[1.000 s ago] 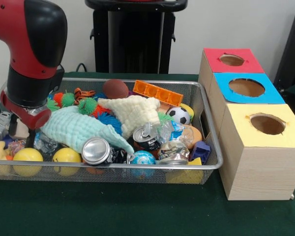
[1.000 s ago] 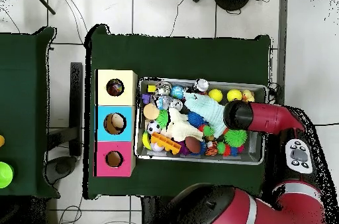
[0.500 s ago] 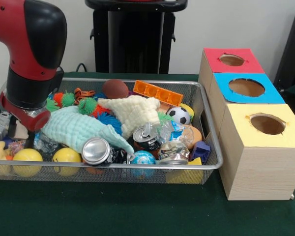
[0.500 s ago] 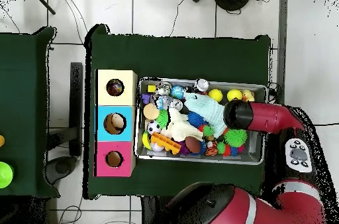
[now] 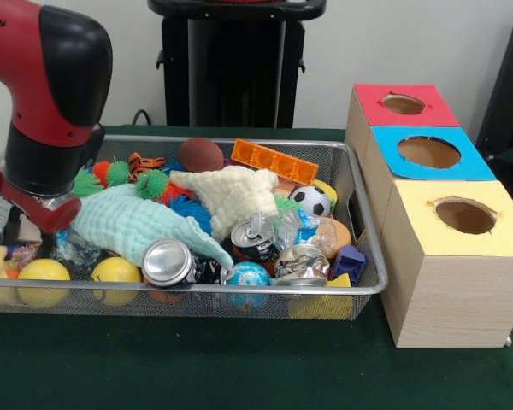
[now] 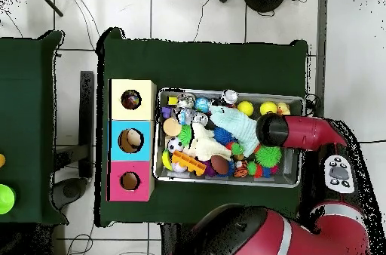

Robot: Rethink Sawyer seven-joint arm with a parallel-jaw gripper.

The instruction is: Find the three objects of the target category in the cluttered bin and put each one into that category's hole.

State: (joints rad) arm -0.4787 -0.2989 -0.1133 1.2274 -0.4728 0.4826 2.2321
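Observation:
The wire mesh bin (image 5: 239, 290) sits on the green table, full of toys; it also shows in the overhead view (image 6: 226, 91). A mint-green knit cloth (image 5: 132, 224) (image 6: 235, 124) lies across its left-middle. A cream knit cloth (image 5: 231, 195) (image 6: 202, 145) lies in the centre. The polka-dot cloth is out of view. The yellow-faced hole (image 5: 466, 215) (image 6: 131, 99) tops the nearest wooden box, to the right of the bin. My gripper (image 5: 30, 231) hangs low at the bin's left end, beside the mint cloth's edge, mostly hidden by the red and black wrist (image 6: 270, 131).
A blue-faced hole (image 5: 428, 152) and a red-faced hole (image 5: 403, 104) lie behind the yellow one. Metal cans (image 5: 167, 261), yellow balls (image 5: 115, 272), a soccer ball (image 5: 310, 201), spiky balls (image 5: 152, 182) and an orange block (image 5: 274, 161) crowd the bin.
The arm's wrist has shifted slightly toward the bin's left end in the front view. The cloths have not moved.

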